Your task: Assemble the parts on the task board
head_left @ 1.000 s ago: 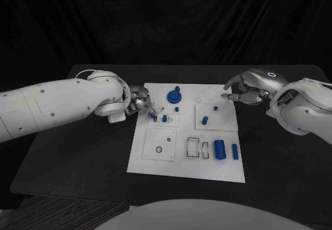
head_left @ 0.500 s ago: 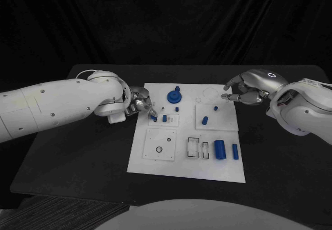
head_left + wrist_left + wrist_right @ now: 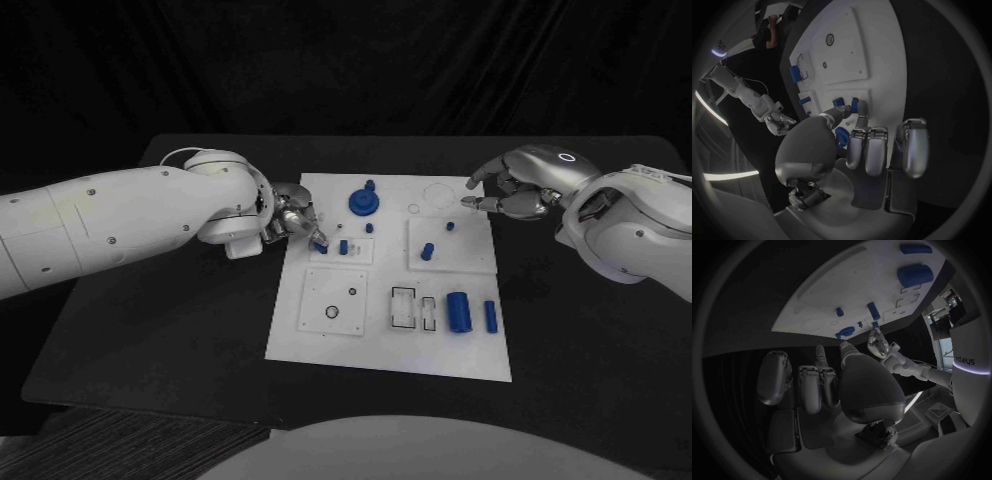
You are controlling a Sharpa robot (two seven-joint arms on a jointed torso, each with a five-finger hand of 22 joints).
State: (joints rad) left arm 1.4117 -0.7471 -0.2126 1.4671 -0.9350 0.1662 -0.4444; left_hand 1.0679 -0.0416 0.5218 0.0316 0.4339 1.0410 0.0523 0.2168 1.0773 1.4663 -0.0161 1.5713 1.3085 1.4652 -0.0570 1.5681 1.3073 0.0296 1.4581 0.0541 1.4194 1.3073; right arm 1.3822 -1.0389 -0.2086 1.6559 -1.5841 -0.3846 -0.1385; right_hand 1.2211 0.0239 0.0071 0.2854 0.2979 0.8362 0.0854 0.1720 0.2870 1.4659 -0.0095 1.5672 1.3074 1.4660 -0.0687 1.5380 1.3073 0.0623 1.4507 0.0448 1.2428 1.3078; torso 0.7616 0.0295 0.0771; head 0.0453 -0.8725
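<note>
- Head view, item one: white flat plastic task board lies mid-table on the black table.
- Left robot hand sits at the board's left edge, fingertips pinching a small blue peg-like part over a raised oblong tile.
- Right robot hand hovers at the board's far right corner, fingers curled; it holds nothing.
- Blue round flanged part stands near the far edge; a blue cylinder lies near the right side.
- Handling, judged: parts look light, rigid and smooth, so pinch them mid-length.
- Room: dark backdrop behind the table.
</note>
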